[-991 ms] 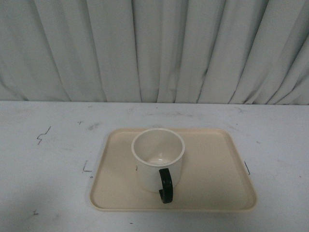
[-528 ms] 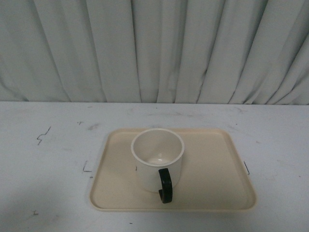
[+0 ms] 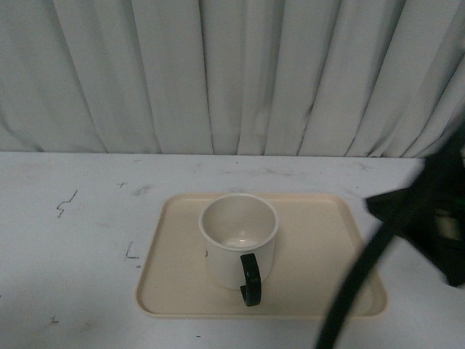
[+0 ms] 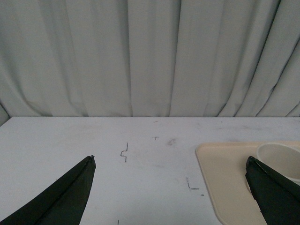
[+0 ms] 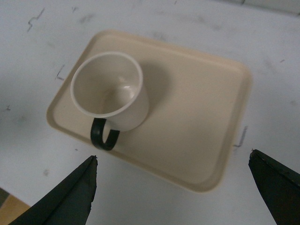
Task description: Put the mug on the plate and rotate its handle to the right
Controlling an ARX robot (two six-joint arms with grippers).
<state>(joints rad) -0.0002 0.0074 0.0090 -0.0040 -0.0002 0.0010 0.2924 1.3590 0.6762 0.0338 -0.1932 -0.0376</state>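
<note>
The mug (image 3: pixel 238 236) stands upright and empty on the plate (image 3: pixel 320 247), a little left of the plate's middle, mouth open upward; its black handle (image 3: pixel 251 280) points toward the robot, turned slightly right of straight-on, its lower end near the plate's near rim; a tiny dark speck on the mug's left wall is too small to read; the plate lies flat on the pale table (image 3: pixel 73 247), long side across the view; the table carries thin dark pen marks, bracket-like strokes just beside the plate's left and right edges and a zigzag further left, none legible as writing; grey pleated curtain (image 3: pixel 232 73) hangs behind; the right arm (image 3: pixel 436 211) shows dark and blurred at the right edge, a black cable (image 3: pixel 356 283) crossing the plate's near right corner; right gripper (image 5: pixel 172 156) hovers to the right of the plate with jaws spread wide, holding nothing; left gripper (image 4: pixel 169 160) is well left of the mug over bare table, jaws likewise wide and empty
</note>
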